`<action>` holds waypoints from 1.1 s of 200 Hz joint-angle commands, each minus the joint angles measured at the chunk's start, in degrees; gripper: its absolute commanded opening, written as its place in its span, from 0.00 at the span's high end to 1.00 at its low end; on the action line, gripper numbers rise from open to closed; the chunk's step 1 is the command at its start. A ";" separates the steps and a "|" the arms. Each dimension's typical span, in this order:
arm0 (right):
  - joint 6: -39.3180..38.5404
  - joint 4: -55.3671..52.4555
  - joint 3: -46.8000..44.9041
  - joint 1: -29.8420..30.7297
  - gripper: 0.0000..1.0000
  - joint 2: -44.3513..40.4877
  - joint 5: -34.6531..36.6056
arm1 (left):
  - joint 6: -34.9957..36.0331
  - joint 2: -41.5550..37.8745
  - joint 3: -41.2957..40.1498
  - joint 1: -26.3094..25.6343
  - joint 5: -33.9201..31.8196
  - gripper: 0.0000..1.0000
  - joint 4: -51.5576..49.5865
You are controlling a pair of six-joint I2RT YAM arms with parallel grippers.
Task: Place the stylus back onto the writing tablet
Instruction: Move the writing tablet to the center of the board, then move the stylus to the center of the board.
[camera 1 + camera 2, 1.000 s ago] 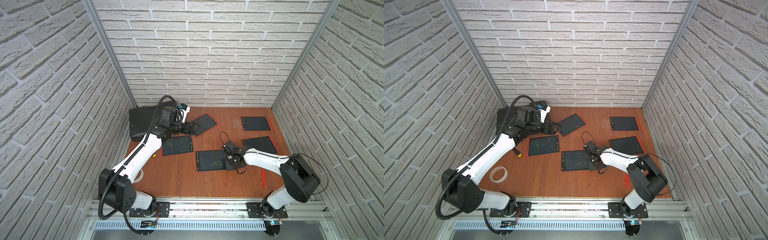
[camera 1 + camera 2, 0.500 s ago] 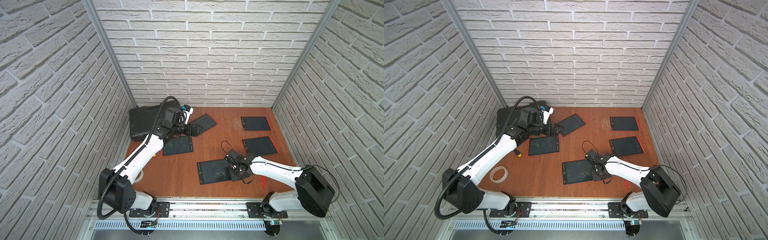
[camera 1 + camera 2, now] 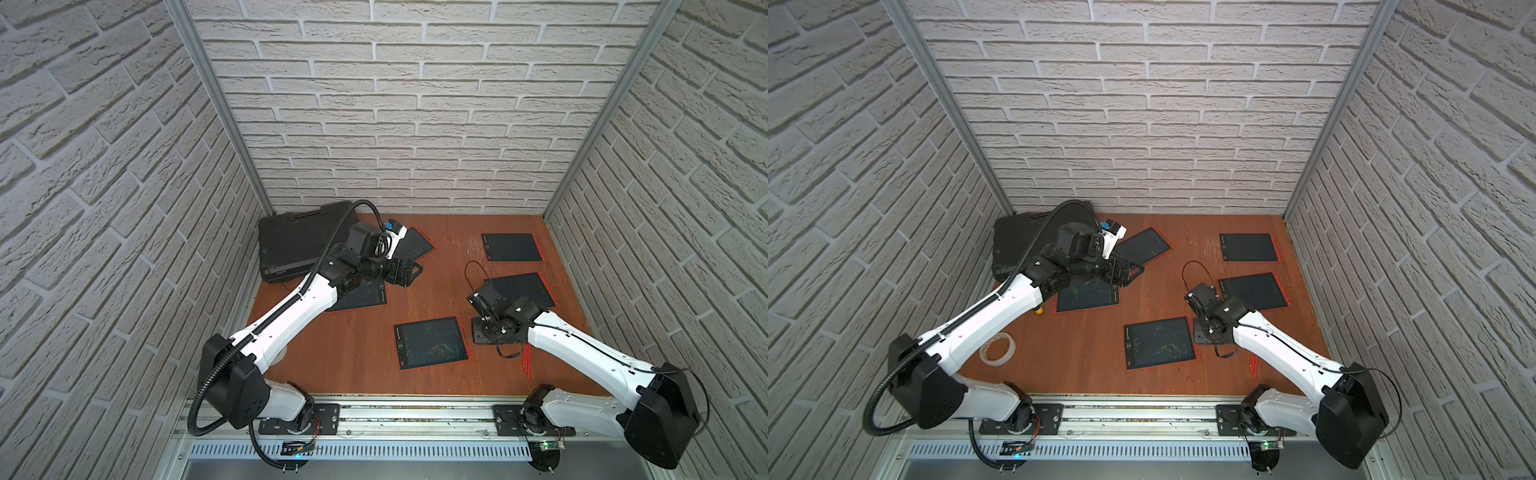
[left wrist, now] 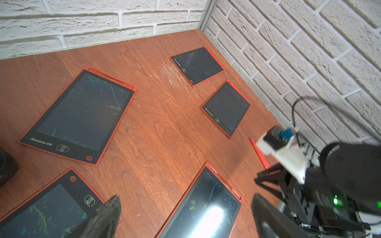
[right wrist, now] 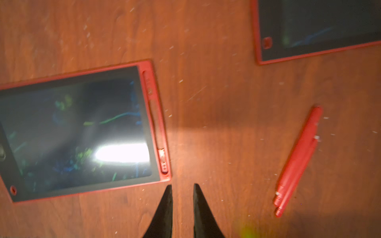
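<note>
**Stylus [image 3: 527, 361] loose on the table, grasp yet to be made**

In both top views the stylus is seen on the table [image 3: 353, 353] toward its front right corner. The right gripper [image 3: 482, 332] is held between it and the writing tablet [image 3: 432, 343].

In the left wrist view the left gripper [image 4: 185, 199] is spread wide and empty. "Newsmy" can be read on the large tablet [image 4: 82, 115] at the left.

In the right wrist view the right gripper's jaws are parted narrowly on nothing. They should be widened, centred across the shaft and closed at mid-length.
</note>
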 commanded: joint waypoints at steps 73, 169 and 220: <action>6.67 -5.27 -0.22 -21.26 0.62 -10.21 14.57 | -1.56 1.03 -3.68 -0.83 1.66 0.02 4.64; 3.01 5.01 -7.56 -35.96 0.59 -5.07 7.17 | -9.77 2.02 -1.31 -7.16 -8.13 0.02 -1.06; 2.27 9.38 -12.32 -39.37 0.59 -5.48 3.11 | -13.18 3.66 1.03 -9.46 -12.68 0.02 -3.71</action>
